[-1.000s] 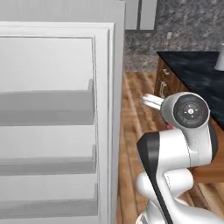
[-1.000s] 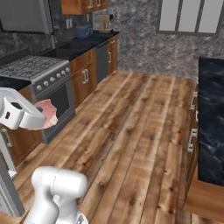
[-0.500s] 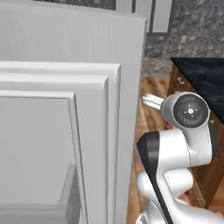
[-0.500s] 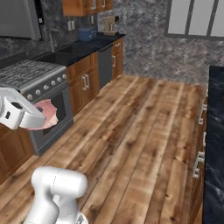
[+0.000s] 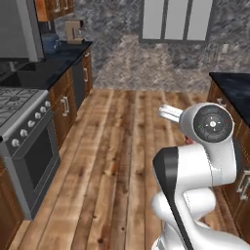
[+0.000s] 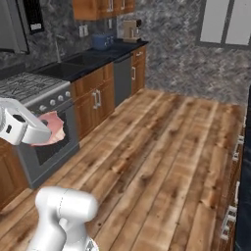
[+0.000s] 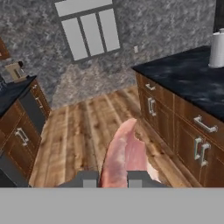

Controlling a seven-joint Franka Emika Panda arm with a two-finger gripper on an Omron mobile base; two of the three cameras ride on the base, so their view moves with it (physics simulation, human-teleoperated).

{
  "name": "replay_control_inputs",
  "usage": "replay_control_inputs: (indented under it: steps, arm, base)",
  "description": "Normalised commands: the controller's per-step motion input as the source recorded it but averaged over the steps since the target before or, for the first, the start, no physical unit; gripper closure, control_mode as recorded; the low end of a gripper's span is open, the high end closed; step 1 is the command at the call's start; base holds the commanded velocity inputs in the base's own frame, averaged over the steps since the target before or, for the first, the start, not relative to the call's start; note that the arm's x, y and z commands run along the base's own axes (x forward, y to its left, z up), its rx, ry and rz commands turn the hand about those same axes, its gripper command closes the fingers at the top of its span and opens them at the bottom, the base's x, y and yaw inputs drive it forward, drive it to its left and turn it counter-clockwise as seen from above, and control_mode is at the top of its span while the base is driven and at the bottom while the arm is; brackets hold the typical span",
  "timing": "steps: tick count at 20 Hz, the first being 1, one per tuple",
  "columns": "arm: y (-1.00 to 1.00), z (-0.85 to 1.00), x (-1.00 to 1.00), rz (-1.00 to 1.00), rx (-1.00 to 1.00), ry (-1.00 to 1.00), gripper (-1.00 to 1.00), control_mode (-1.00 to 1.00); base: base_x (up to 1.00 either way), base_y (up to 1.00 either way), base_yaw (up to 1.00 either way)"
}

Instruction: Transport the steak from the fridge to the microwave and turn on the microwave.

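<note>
Steak [image 7: 126, 154] stands on edge, clamped in my hand [image 7: 109, 179], high above the wood floor [image 7: 83, 127]; the stove [image 6: 34, 90] seems near on my left.

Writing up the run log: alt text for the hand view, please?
The gripper is shut on the steak, a pink slab jutting forward over the wooden floor. Dark-topped wooden cabinets stand to the right, and a grey stone wall lies ahead.
</note>
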Motion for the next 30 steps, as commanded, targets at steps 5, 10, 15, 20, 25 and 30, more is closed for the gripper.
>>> replay_control_inputs:
  steps: [5,10,15,20,25,30]
  arm:
    - [0.0,0.0,0.0,0.0,0.0,0.0,1.0,1.0]
    - [0.0,0.0,0.0,0.0,0.0,0.0,1.0,1.0]
    - [0.0,0.0,0.0,0.0,0.0,0.0,1.0,1.0]
    - [0.0,0.0,0.0,0.0,0.0,0.0,1.0,1.0]
    - [0.0,0.0,0.0,0.0,0.0,0.0,1.0,1.0]
    - [0.0,0.0,0.0,0.0,0.0,0.0,1.0,1.0]
  base:
    - [0.76,-0.26,0.21]
    - [0.75,-0.23,0.25]
    - [0.72,-0.16,0.35]
    - [0.67,-0.13,0.45]
    - [0.61,-0.12,0.54]
    - [0.56,-0.1,0.6]
